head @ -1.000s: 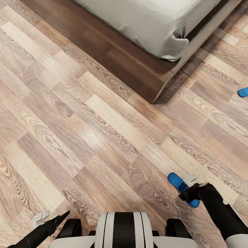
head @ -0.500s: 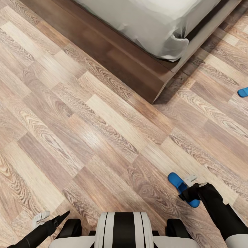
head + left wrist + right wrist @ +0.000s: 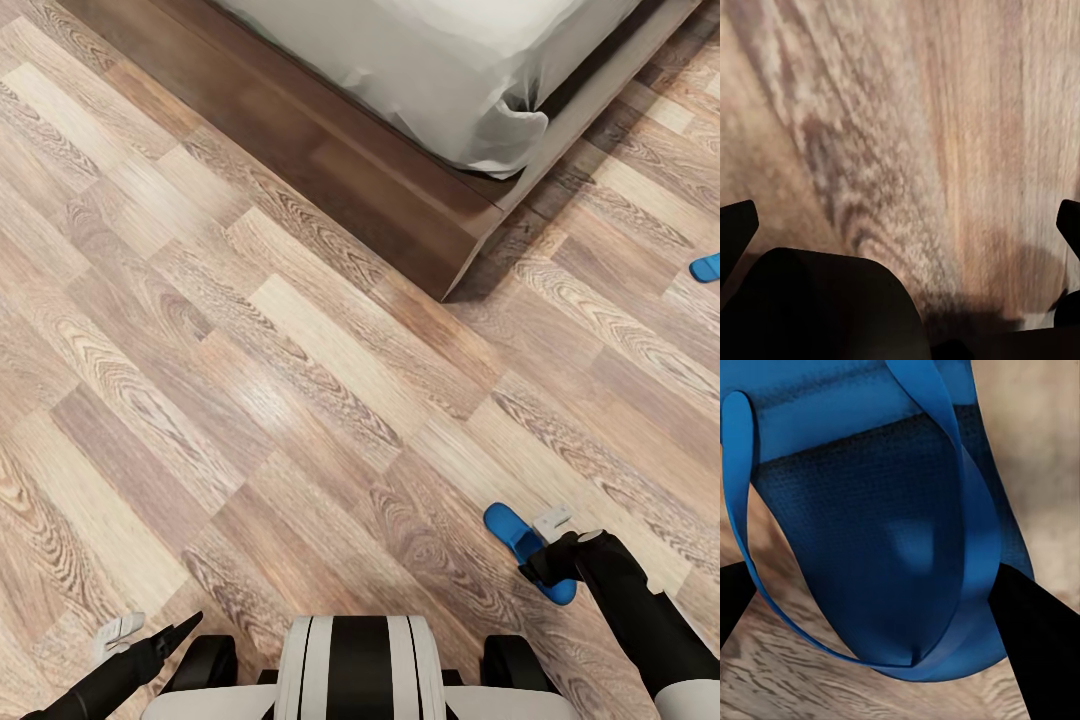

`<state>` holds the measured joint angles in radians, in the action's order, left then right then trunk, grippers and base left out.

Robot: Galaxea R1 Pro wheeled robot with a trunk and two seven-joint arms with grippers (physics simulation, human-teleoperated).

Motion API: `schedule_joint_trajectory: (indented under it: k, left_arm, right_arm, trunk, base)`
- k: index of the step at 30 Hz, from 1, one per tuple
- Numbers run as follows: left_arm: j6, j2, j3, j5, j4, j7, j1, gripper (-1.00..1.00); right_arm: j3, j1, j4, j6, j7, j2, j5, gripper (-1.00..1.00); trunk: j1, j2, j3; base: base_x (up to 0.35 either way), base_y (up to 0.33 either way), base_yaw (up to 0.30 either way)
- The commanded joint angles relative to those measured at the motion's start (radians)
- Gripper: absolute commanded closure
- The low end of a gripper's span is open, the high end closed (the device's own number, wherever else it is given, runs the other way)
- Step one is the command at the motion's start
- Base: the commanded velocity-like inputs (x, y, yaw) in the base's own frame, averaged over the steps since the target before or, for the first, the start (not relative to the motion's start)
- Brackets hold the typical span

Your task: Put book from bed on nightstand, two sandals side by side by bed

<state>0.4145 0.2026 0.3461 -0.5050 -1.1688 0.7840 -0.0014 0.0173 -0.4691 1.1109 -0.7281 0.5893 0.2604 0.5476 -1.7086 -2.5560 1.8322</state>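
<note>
Now | right end effector point(image 3: 548, 570) clamped on sandal point(image 3: 515, 530) | left end effector point(image 3: 150, 632) apart | bed point(image 3: 420, 210) ahead

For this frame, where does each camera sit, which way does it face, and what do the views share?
Head: on the robot's head, looking down at floor, bed corner, two sandals; both arms and trunk show.
Left wrist: near the left claw, facing floor; dark fingers at the edges.
Right wrist: near the right claw, close on the near sandal.
Shared: near sandal; floor.
</note>
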Motion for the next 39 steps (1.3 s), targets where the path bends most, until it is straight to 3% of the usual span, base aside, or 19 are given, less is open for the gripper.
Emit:
schedule_joint_trajectory:
  k: [1,9,35,39]
  left_arm:
    - [0.009,0.000,0.001,-0.007,0.000,0.001,0.000,-1.00]
    - [0.009,0.000,0.001,-0.007,0.000,0.001,0.000,-1.00]
    - [0.010,0.000,0.001,-0.007,0.000,-0.001,0.000,-1.00]
    - [0.011,0.000,0.001,-0.007,0.000,0.000,0.000,-1.00]
  right_arm:
    - [0.001,0.000,0.001,-0.002,0.009,0.000,0.009,1.00]
    - [0.001,0.000,0.001,-0.002,0.009,0.000,0.009,1.00]
    - [0.005,0.000,0.004,-0.004,0.013,0.000,0.008,1.00]
    - [0.022,0.000,0.049,-0.011,0.018,0.002,0.003,1.00]
  trunk:
    - [0.000,0.000,0.000]
    - [0.000,0.000,0.000]
    - [0.012,0.006,-0.100]
    - [0.014,0.007,-0.116]
  base:
    - [0.000,0.000,0.000]
    - [0.000,0.000,0.000]
    - [0.000,0.000,0.000]
    - [0.000,0.000,0.000]
